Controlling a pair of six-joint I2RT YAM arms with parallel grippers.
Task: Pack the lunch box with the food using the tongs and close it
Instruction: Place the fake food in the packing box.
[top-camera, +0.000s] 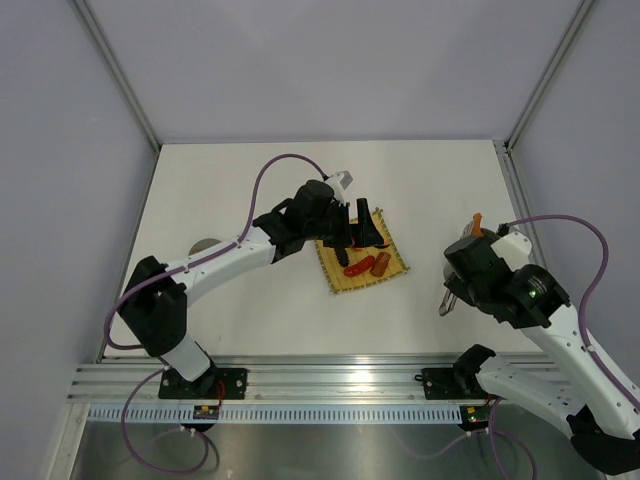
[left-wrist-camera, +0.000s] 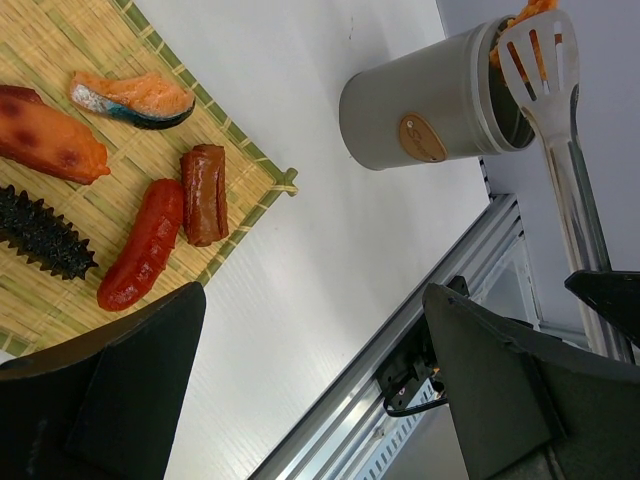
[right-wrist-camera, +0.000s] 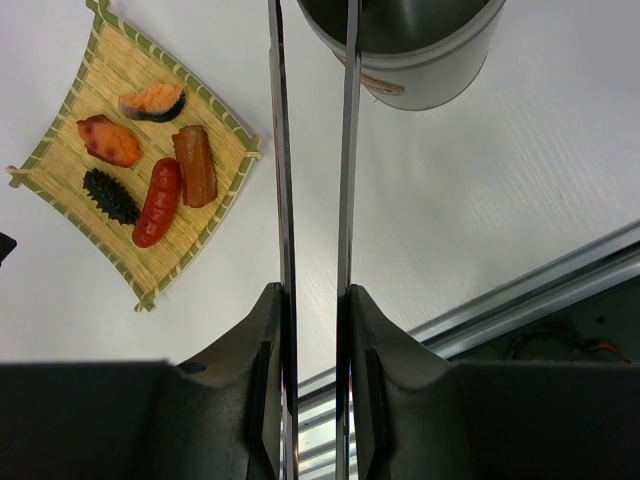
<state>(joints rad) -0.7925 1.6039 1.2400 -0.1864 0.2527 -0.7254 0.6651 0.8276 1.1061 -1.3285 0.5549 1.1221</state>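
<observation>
The grey lunch box (left-wrist-camera: 430, 110) stands right of the yellow mat (left-wrist-camera: 60, 60), its open top in the right wrist view (right-wrist-camera: 400, 45). My right gripper (right-wrist-camera: 315, 300) is shut on the two silver arms of the tongs (right-wrist-camera: 281, 150). Their slotted tips (left-wrist-camera: 540, 60) sit at the box's mouth with an orange piece (left-wrist-camera: 530, 10) between them. Several pieces of food lie on the mat: a red sausage (left-wrist-camera: 145, 245), a brown one (left-wrist-camera: 205, 193), a salmon slice (left-wrist-camera: 135, 97), an orange chunk (left-wrist-camera: 50, 140) and a dark spiky piece (left-wrist-camera: 45, 235). My left gripper (top-camera: 362, 225) hovers open and empty over the mat's far side.
The round grey lid (top-camera: 205, 245) lies at the table's left, partly behind the left arm. An aluminium rail (top-camera: 330, 380) runs along the near edge. Grey walls close in the back and both sides. The tongs' joined end (top-camera: 447, 303) sticks out toward the rail.
</observation>
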